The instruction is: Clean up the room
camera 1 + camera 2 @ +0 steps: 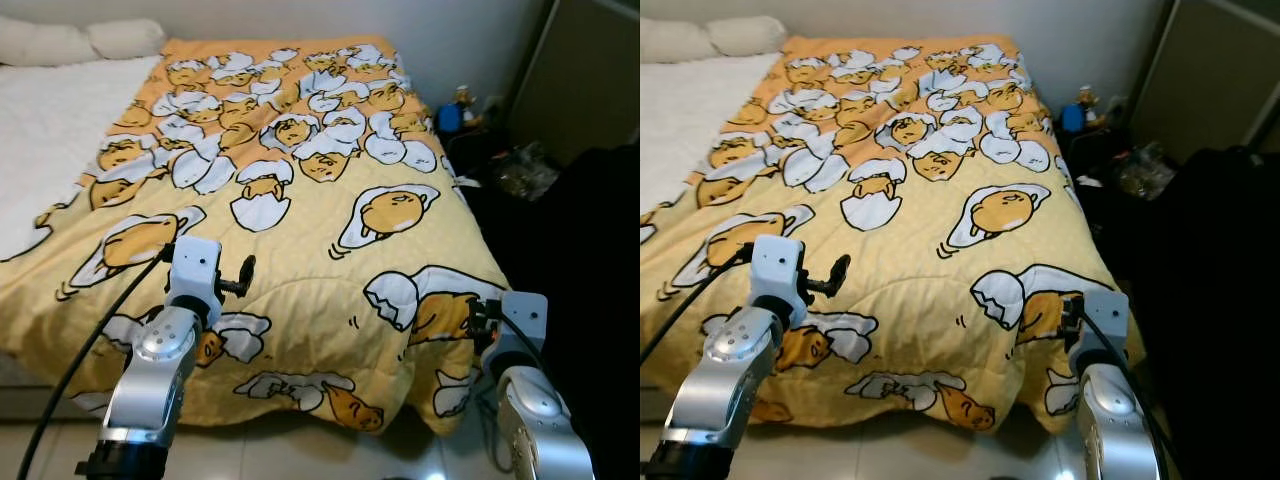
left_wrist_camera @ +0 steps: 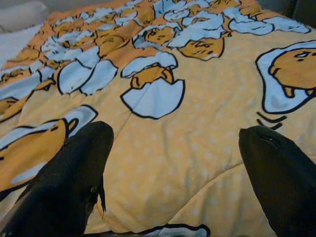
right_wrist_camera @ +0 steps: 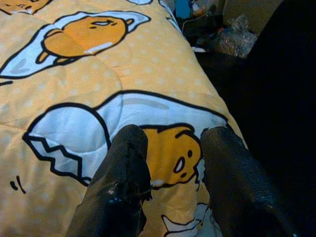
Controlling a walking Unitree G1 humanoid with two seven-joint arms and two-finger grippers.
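- A yellow blanket (image 1: 300, 200) printed with egg characters is lying spread over the bed (image 1: 50, 140), covering its right part and hanging over the near edge toward the tiled floor (image 1: 300, 450).
- The white sheet is showing bare on the far left, with two pillows (image 1: 80, 40) sitting at the far left end.
- The left end effector (image 2: 173, 168) is hovering over the near left part of the blanket, its black fingers (image 2: 69, 177) spread wide apart and released, gripping nothing.
- The right end effector (image 3: 170, 163) is hanging at the near right corner of the blanket, its fingers (image 3: 123, 182) parted with a narrow gap; I cannot tell whether they are touching the cloth.
- To the far right of the bed, a small blue figure (image 1: 455, 110) and some clutter are sitting in a dark area.
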